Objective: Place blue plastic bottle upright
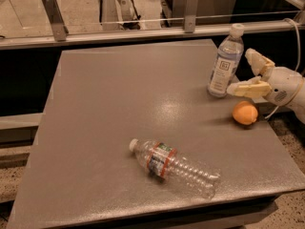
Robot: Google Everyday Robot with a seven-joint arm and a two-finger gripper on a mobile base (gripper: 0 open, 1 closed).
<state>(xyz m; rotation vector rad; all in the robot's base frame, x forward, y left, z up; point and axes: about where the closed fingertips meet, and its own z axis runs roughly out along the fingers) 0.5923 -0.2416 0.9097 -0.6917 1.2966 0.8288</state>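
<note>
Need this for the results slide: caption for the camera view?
Blue plastic bottle upright at far right of the table, open gripper beside it; orange nearby, clear bottle lying near the front.

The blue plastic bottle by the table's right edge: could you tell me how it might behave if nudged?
The blue plastic bottle stands upright, tall and narrow, so it would probably tip easily. Its see-through plastic suggests it is light. Its round body would then likely roll. The open end effector sits just beside it.
</note>
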